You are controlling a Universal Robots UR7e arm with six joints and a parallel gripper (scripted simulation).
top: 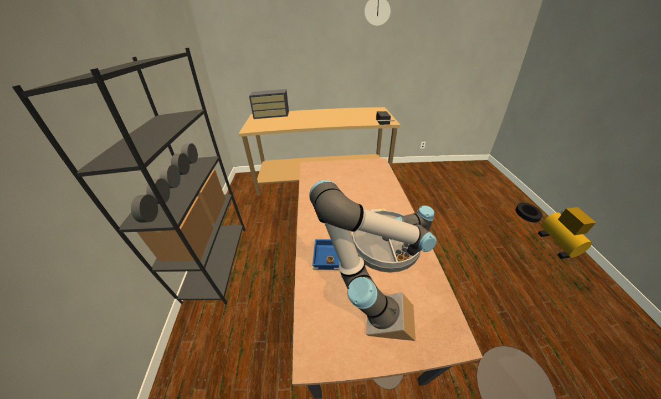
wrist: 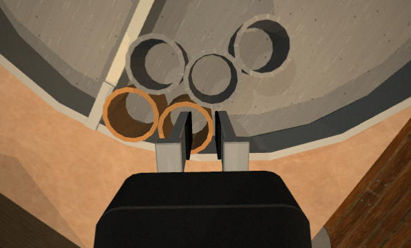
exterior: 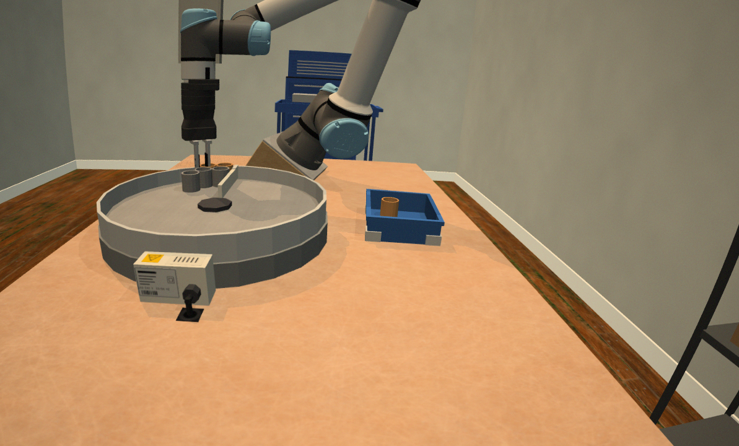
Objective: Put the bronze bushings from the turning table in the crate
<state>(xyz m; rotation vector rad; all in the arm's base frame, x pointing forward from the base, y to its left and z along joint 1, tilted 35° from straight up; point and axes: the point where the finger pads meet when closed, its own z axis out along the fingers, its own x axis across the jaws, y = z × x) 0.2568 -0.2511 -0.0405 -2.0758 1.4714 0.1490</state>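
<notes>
The turning table (top: 387, 266) (exterior: 272, 235) (wrist: 329, 69) holds two upright bronze bushings by its rim. The left one (wrist: 117, 120) is near the divider; the right one (wrist: 199, 140) is beside it. Three upright steel bushings (wrist: 138, 60) (wrist: 228, 91) (wrist: 281, 41) stand close by. My gripper (exterior: 202, 161) (wrist: 203, 125) points down, partly open and empty. In the wrist view its left finger overlaps the right bronze bushing's opening and its right finger is outside the rim; whether the tips are below the rim is unclear. The blue crate (top: 325, 241) (exterior: 402, 228) holds one upright bronze bushing (top: 329, 259) (exterior: 389, 207).
A raised divider (exterior: 227, 181) (wrist: 124, 56) crosses the turning table, with a dark hub (exterior: 214, 204) at its centre. The table's raised wall runs close to the bronze bushings. A white control box (exterior: 174, 278) stands against the turning table, away from the arm's base.
</notes>
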